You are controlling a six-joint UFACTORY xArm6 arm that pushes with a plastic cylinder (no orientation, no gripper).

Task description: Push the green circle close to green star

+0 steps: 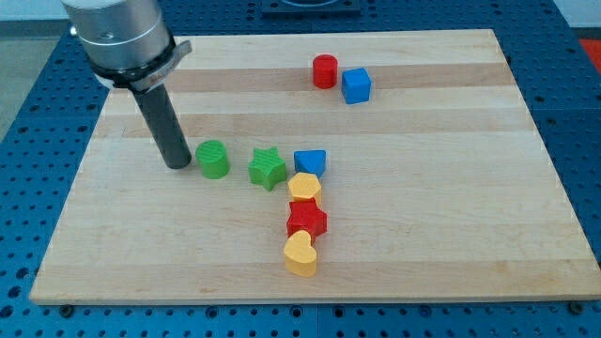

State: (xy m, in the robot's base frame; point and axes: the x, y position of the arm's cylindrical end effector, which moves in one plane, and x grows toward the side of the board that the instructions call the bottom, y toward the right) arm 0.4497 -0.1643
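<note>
The green circle (213,159) sits on the wooden board left of centre. The green star (268,168) lies just to its right, with a small gap between them. My tip (177,165) is at the end of the dark rod, just left of the green circle, very near or touching its left side.
A blue block (310,163) lies right of the star. Below it a yellow block (304,187), a red star (306,220) and a yellow heart (301,253) form a column. A red cylinder (325,71) and a blue cube (356,85) sit near the view's top.
</note>
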